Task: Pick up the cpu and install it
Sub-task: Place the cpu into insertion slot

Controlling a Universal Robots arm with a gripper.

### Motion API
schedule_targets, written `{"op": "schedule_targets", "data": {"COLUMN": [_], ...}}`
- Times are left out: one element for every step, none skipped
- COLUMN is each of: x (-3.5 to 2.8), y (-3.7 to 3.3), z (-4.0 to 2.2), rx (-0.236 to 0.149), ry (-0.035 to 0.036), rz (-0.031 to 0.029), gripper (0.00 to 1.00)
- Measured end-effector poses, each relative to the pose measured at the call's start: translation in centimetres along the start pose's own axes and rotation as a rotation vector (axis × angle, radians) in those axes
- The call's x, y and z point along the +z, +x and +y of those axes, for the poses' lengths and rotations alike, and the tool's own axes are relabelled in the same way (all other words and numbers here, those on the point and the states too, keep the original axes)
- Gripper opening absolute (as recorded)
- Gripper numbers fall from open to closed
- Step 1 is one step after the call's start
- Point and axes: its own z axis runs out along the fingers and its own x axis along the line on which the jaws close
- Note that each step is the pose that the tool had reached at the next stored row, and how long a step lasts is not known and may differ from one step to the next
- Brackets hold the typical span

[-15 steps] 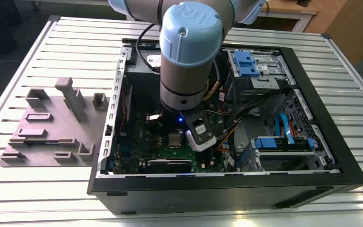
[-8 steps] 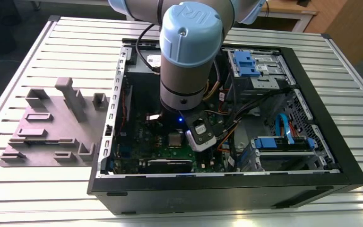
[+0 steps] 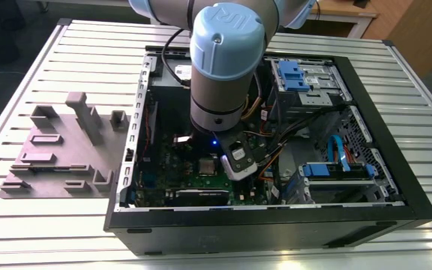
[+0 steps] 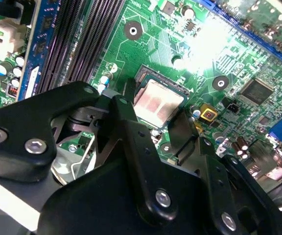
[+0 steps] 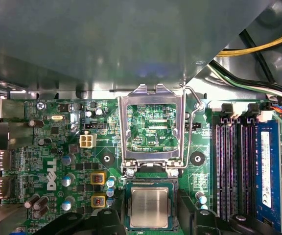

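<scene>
While cpu (image 5: 149, 207) sits socketed, parted jaws flank it.

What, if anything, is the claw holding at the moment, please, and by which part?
Nothing, it seems: the cpu lies in its socket, and the claw stands open astride it.

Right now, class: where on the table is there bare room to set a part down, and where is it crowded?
Bare slats of the table lie between the grey fixture plate and near edge, and at the exterior view's right of the case. Crowded: inside it, around the cpu.
</scene>
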Motion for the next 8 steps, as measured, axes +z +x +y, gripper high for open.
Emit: {"op": "schedule_targets", "data": {"x": [0.00,0.00,0.00,0.00,0.00,0.00,0.00,0.00], "y": [0.00,0.00,-0.01,-0.03,-0.03,-0.03,-0.03,-0.04], "z": [0.00,0.00,0.00,0.00,0.00,0.00,0.00,0.00], "rx": [0.000,0.000,0.000,0.000,0.000,0.000,0.000,0.000], "ry": [0.0000,0.0001,0.0001,0.0001,0.0001,0.0001,0.0000,0.0001], "rz": [0.0000,0.0001,0.0001,0.0001,0.0000,0.0001,0.0000,0.0000], "gripper": [0.54,0.54,0.54,0.54,0.54,0.54,0.54,0.54]}}
